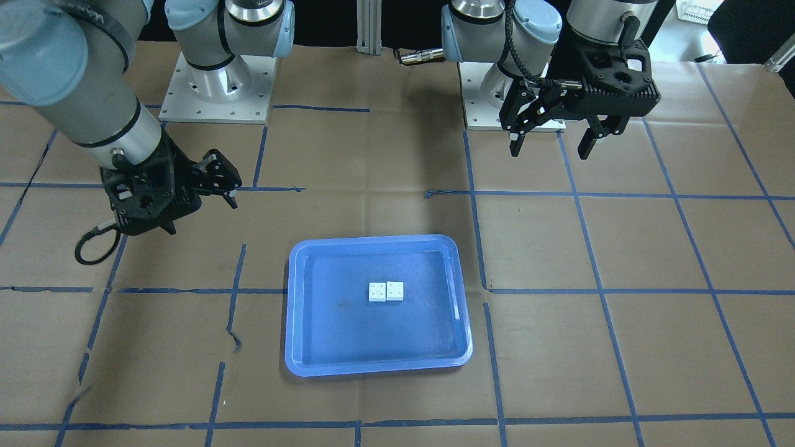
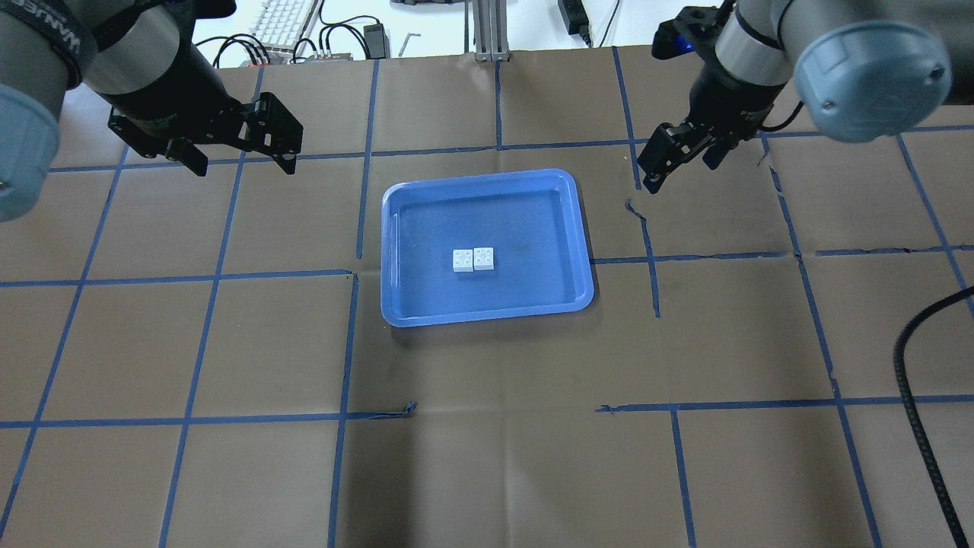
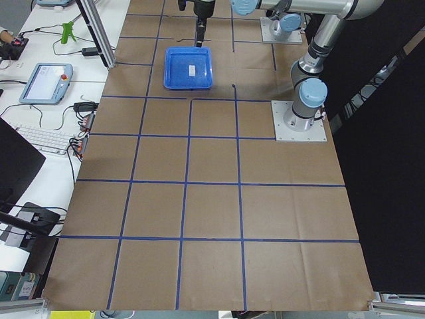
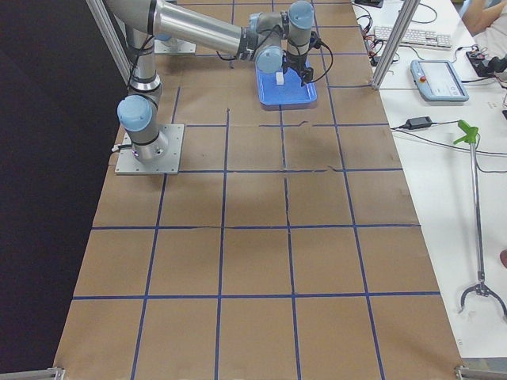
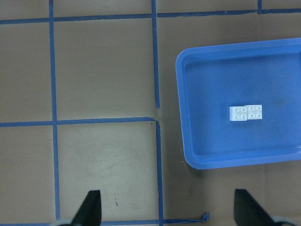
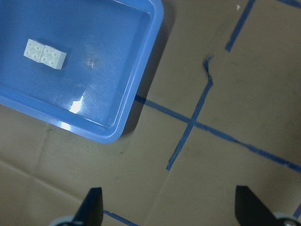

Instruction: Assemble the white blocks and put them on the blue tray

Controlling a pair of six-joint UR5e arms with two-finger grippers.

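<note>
Overhead exterior showed my left claw (image 2: 243, 161) hanging with its jaws apart and nothing between them, raised above the bench (image 2: 487, 457) off the far left corner of the blue tray (image 2: 487, 177). The right claw (image 2: 679, 164) hung off the far right corner, equally spread and empty. Both wrist views agreed, each showing two dark fingertips wide apart with bare paper between. I read that stance as a clearing one: both arms were well apart from the tray, leaving its floor unobstructed to the front and top cameras. Out from the claws, the white blocks (image 2: 473, 259) lay near the middle of the tray floor, studs up, side by side and touching along one edge, neither on top of the other. Whether they were truly joined I could not tell from these views. Since they sat inside the rim with neither claw holding them, I judged the placing done.
</note>
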